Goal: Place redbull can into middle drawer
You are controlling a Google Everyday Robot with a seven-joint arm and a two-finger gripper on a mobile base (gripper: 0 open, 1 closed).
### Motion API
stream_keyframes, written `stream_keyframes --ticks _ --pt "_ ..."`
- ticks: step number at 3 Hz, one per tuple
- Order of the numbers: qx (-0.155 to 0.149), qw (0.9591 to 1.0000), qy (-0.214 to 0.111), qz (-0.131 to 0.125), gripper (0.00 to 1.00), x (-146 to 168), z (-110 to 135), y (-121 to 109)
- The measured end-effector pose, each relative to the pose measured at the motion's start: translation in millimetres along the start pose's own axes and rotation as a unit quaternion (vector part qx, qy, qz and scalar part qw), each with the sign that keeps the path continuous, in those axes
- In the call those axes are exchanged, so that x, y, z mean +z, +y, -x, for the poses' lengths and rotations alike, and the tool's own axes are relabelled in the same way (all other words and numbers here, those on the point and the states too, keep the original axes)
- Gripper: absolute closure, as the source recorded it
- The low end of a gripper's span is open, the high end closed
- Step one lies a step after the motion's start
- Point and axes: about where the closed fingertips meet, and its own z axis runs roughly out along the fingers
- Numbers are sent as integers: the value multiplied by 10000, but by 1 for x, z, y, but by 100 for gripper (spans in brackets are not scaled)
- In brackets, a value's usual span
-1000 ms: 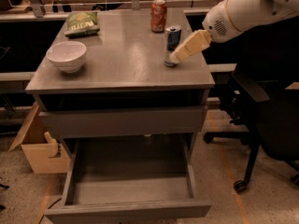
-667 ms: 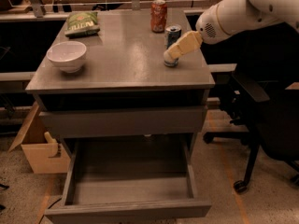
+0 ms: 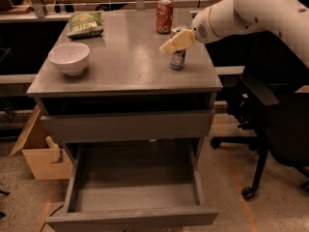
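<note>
The redbull can (image 3: 177, 59), slim and shiny, stands upright on the matte grey worktop (image 3: 120, 64); the cream gripper (image 3: 171, 44) overlaps its top, and you cannot tell whether it grips.

White rounded arm (image 3: 260, 8) shell, dark screw recesses, perforated wrist patch; cream gripper (image 3: 177, 41) sits against the redbull can (image 3: 177, 59) top.

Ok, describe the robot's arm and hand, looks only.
The arm is a thick, smooth white shell in rounded segments, with a few small dark holes. Its wrist end carries a small patch of dark dots. The hand is a pale cream-yellow tapering wedge, far slimmer than the arm, at the top of the redbull can. No cables or lettering show.
</note>
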Motion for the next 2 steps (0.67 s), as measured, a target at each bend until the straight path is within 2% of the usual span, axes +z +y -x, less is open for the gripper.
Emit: stream_keyframes --ticks 1,2 --pt "41 9999 -105 4 0 12 7 -3" --pt "63 9999 -135 55 17 23 9 -1"
